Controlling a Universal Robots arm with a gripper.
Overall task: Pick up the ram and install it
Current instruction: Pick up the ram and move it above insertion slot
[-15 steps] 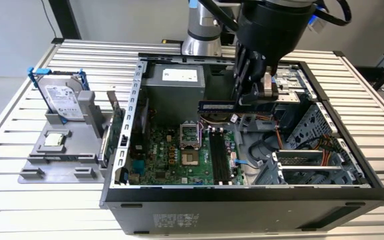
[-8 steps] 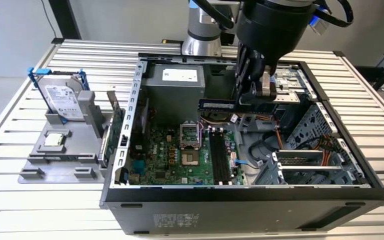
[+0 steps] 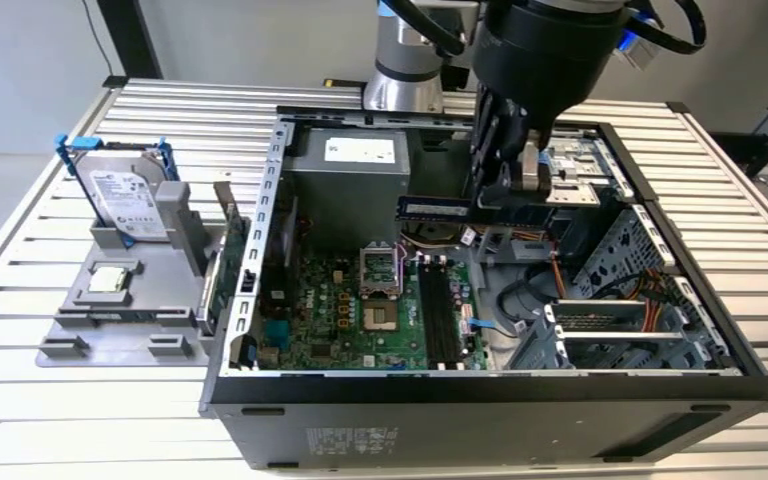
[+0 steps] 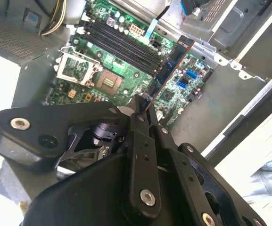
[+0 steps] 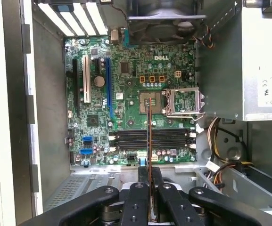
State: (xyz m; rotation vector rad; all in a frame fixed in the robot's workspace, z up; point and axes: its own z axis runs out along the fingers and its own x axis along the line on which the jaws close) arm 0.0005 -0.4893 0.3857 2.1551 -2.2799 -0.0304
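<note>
Black gripper is clenched on the ram, held over the far part of the case (not yet seated); it must be lined up with the slots.

An open computer case lies on its side on a slatted metal bench. A green motherboard covers its floor, with the processor socket uncovered. In the first wrist view a fan sits at the board's edge. A grey power supply stands against the far wall. Outside the case, on the exterior view's left, a grey holder carries an upright hard drive in a blue frame. A green expansion card stands just beside the case wall.
</note>
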